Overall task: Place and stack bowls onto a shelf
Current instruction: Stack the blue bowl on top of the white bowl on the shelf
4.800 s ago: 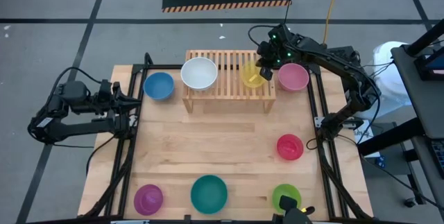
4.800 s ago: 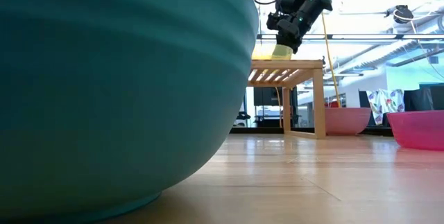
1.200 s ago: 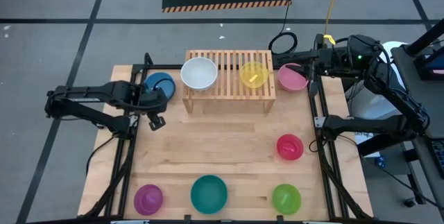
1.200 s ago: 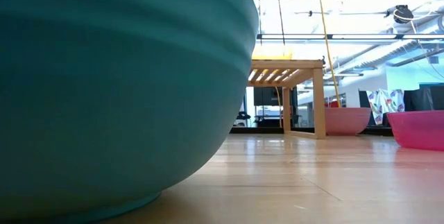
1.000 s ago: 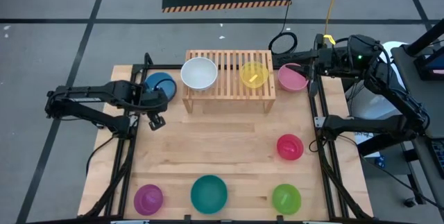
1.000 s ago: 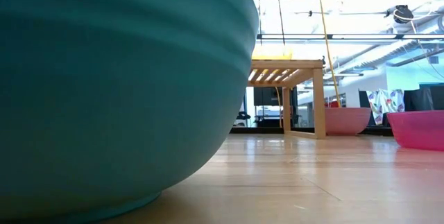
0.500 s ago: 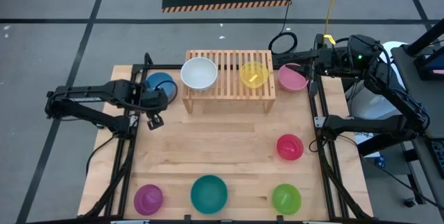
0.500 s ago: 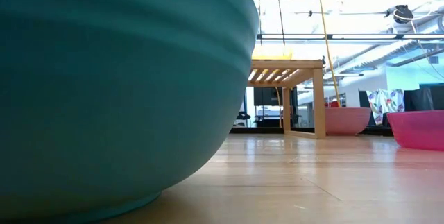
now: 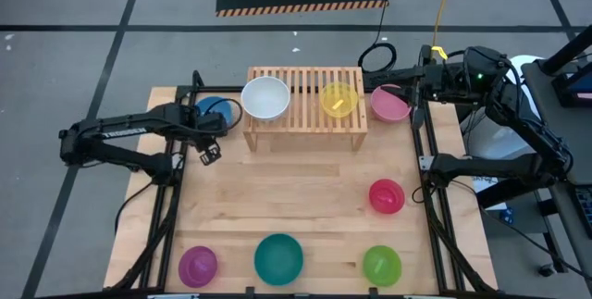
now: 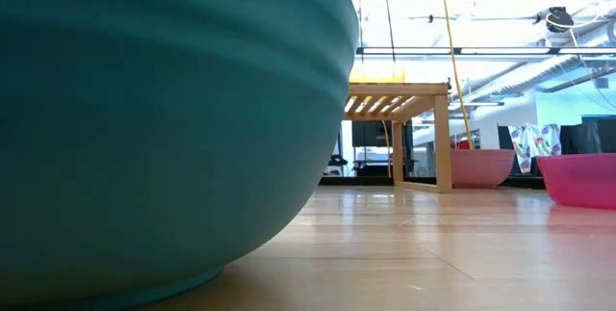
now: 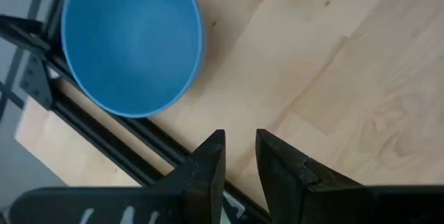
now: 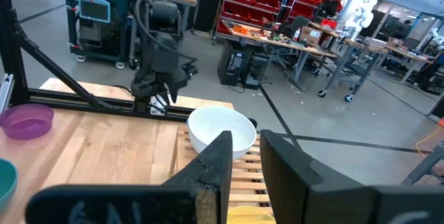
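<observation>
The light-wood shelf stands at the table's far side. A white bowl sits on its left end and a yellow bowl right of its middle. A blue bowl rests on the table left of the shelf. My left gripper hangs open just on the near side of it, pointing steeply down, touching nothing. My right gripper is open and level, held high near the table's far right corner. A pink bowl sits right of the shelf.
A red bowl sits mid-right; purple, teal and green bowls line the near edge. The teal bowl fills the low view's left. Black frame rails run along both table sides. Bare wood lies in the middle.
My left gripper has swung a little to the right, sinking clearly. The right arm has risen and moved aside; all bowls have kept still.
</observation>
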Motion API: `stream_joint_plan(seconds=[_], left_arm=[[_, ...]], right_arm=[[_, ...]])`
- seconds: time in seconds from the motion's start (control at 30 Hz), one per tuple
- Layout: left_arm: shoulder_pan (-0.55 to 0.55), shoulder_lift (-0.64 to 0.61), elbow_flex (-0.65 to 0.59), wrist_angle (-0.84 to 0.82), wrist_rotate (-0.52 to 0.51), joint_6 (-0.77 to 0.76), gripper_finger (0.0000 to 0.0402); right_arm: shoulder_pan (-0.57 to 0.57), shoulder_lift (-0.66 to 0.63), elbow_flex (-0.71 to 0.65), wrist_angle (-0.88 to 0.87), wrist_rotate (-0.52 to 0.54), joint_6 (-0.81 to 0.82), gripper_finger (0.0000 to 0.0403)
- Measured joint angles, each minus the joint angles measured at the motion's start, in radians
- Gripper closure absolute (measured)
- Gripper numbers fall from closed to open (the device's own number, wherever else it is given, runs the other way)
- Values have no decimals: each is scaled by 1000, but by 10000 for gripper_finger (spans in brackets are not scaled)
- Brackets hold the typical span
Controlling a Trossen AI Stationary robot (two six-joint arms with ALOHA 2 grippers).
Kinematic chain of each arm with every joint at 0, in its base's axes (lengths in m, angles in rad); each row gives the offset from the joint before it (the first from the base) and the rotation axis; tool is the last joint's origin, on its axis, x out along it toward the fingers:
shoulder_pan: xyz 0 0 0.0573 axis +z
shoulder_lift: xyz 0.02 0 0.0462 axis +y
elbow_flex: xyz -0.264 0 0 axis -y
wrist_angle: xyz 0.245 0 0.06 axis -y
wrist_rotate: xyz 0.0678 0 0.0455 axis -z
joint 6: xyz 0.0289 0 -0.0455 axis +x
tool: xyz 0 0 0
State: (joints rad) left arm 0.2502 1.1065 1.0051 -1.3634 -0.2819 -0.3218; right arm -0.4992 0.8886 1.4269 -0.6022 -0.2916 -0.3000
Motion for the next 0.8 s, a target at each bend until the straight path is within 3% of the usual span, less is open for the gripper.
stream_joint_plan(seconds=[0.27, 0.47, 0.67, 0.8], left_arm=[[111, 0, -71, 143, 71, -24, 314], [168, 0, -73, 142, 77, 72, 314], [238, 9, -73, 134, 201, 229, 314], [276, 48, -73, 125, 210, 304, 314]], right_arm=[[0, 0, 0, 0, 1, -13, 335], [0, 0, 0, 0, 1, -28, 335], [0, 0, 0, 0, 1, -38, 335], [0, 0, 0, 0, 1, -38, 335]])
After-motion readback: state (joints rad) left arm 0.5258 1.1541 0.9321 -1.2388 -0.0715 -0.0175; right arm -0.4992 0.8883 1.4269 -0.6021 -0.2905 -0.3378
